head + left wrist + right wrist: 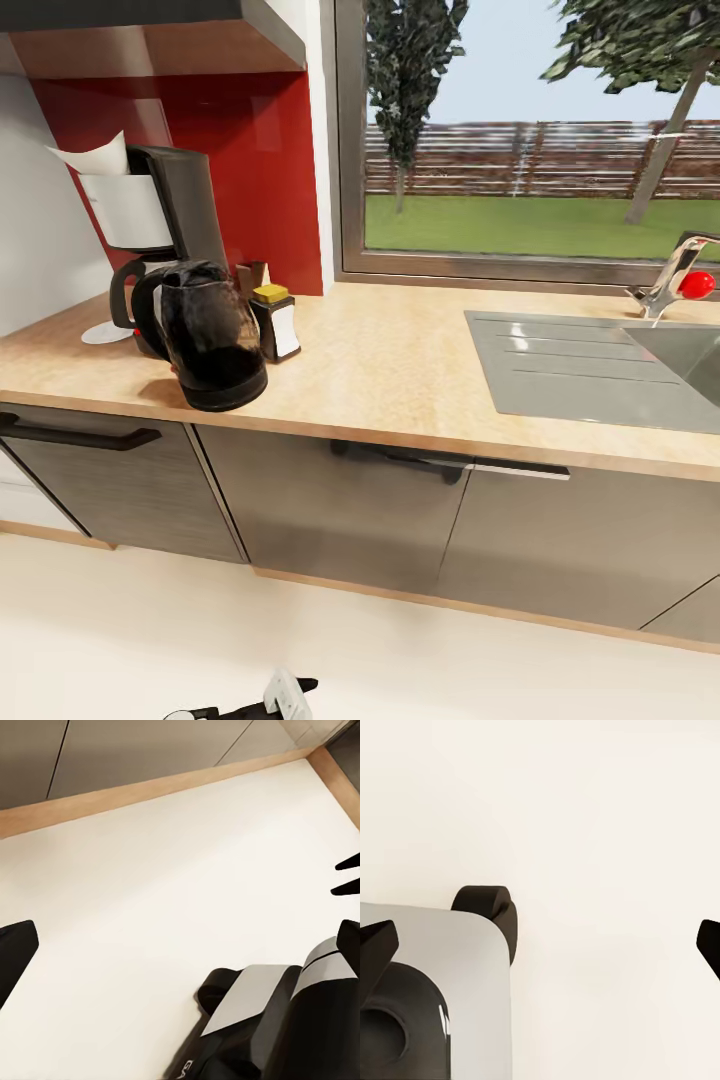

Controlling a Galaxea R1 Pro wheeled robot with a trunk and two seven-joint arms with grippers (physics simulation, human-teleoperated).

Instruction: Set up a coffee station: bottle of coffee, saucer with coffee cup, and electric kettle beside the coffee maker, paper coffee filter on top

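Down at the floor [400, 660] first: pale and glossy, with a bit of the robot's own black-and-white body [285, 695] poking in at the head view's lower edge. Left gripper [184, 945] hanging over that floor, dark fingertips [15, 949] set far apart, spread wide, gripping nothing. Right gripper [544, 941] likewise over the floor, fingertips [375, 945] at opposite edges, wide and empty, grey robot base [435, 982] underneath. Up to the grey cabinets [350, 520], then the countertop [400, 360]. Nearest its front edge, the kettle [210, 345], upright, dark glass. Just behind and right of it, the coffee bottle [275, 320], yellow cap, white label. Behind the kettle, touching or nearly so, the coffee maker [165, 220], with the paper filter [95, 155] sitting up in its basket. Peeking out at its left, the saucer [105, 333]; cup hidden, cannot tell. Off to the right, sink [600, 365] and tap [670, 275]. Farthest back, red splashback [250, 150] and window [540, 140].
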